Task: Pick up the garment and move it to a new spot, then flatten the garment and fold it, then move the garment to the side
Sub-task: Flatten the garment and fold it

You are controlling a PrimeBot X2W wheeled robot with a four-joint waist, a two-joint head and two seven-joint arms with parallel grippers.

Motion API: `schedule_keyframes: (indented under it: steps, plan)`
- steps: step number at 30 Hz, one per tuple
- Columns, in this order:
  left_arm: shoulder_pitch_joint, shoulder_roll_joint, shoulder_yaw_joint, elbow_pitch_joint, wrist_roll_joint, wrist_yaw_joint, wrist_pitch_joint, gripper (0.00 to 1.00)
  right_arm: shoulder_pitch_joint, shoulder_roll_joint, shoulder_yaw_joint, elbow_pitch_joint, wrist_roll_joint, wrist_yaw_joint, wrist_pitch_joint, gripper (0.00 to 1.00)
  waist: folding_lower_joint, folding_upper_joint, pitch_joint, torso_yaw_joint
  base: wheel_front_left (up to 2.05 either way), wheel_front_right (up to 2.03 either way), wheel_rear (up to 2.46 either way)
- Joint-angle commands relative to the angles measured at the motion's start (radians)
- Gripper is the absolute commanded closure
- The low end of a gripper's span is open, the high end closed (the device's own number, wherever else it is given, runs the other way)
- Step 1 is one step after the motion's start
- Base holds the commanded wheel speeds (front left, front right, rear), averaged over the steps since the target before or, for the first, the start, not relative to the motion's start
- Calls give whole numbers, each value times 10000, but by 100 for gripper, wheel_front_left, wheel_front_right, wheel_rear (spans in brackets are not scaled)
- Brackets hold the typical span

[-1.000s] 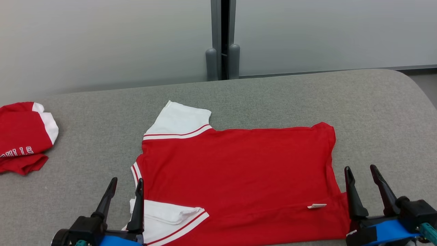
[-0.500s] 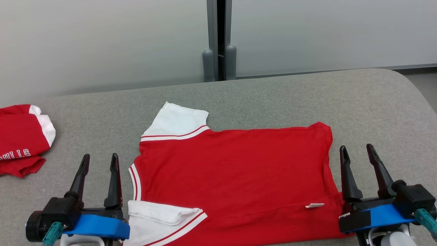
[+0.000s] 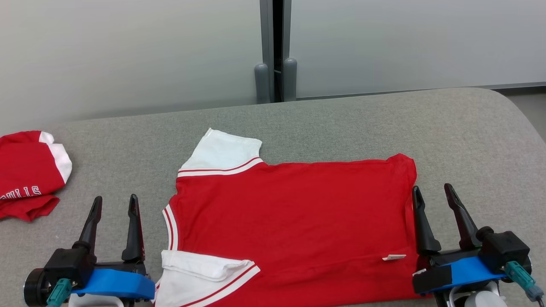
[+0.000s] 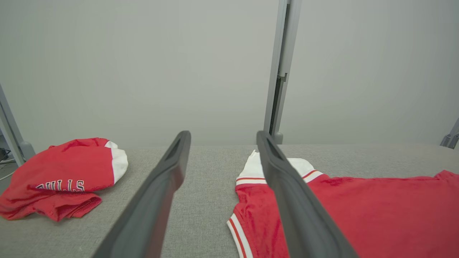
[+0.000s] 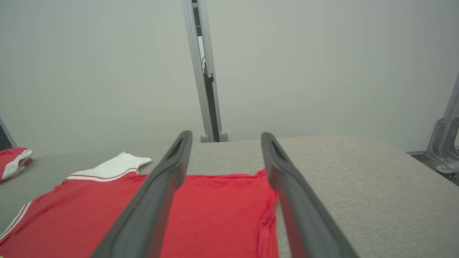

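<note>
Our left claw (image 3: 116, 197) and right claw (image 3: 431, 186) are gaping empty at either end of the shirt (image 3: 294, 217) lying flat on the surface (image 3: 341, 123), the head view giving us its tag (image 3: 394, 257), the right wrist view a bracket (image 5: 444, 143).

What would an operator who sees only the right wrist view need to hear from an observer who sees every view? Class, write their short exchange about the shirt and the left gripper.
Operator: Where is my left gripper?
Observer: The left gripper stands open just to the left of the shirt, apart from the cloth.
Operator: Is the sleeve nearest me lying flat?
Observer: No, the near sleeve is doubled over on itself.
</note>
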Motion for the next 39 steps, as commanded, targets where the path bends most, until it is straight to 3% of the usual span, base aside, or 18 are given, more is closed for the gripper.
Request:
schedule_keyframes:
  steps: [1, 11, 19, 26, 39]
  plan:
    - [-118, 14, 63, 30, 79, -32, 3, 0, -107, 41, 27, 33, 35, -3, -14, 0, 0, 0, -6, 3, 0, 0, 0]
    - [-1014, 62, -91, 487, 158, -150, 3, 0, -455, -229, -130, 291, 78, -3, -14, 0, 0, 0, 258, -25, 0, 0, 0]
    - [-3456, 799, -742, 1981, 362, -318, 3, 0, -1805, -718, -29, 1038, -29, -3, -10, 0, 0, 0, 1090, -451, 0, 0, 0]
    - [-5923, 1522, -1540, 3795, 334, -378, 149, 0, -3357, -1089, 442, 2043, 240, -3, -8, 0, 0, 0, 2111, -1155, 0, 0, 0]
    - [-8993, 2820, -4133, 6342, -545, -388, 1474, 0, -4778, -1034, 1124, 2105, 729, -4, -10, 0, 0, 0, 3735, -2203, 0, 0, 0]
